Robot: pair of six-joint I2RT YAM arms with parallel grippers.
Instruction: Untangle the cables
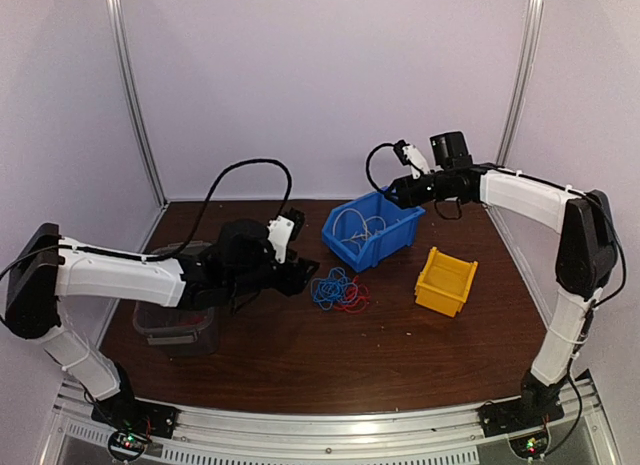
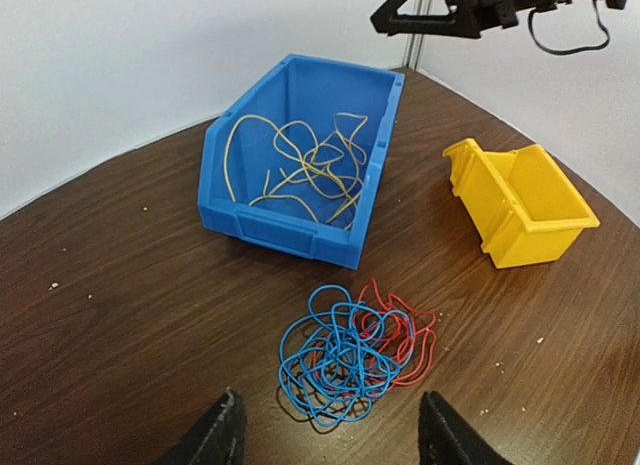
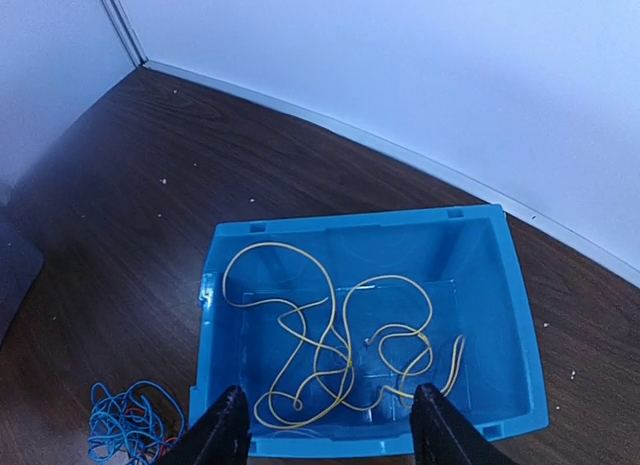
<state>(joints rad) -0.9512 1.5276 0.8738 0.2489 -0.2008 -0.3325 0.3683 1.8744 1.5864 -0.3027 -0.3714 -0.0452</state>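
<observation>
Loose cable (image 2: pixel 318 170) lies in the bin (image 2: pixel 245 225) at the back of the table (image 2: pixel 120 315), a tangle of cables (image 2: pixel 340 355) on the table just before it. A second bin (image 2: pixel 530 210) stands right of the tangle, a tub (image 1: pixel 170 330) well to its left, under the left arm (image 1: pixel 120 270).

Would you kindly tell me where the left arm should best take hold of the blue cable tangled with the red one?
Take the blue cable at its outer loops on the robot's left side, away from the red cable overlapping its right half. Come straight down from above: it lies flat on the table, and the open left gripper hangs up to the left of it.
</observation>
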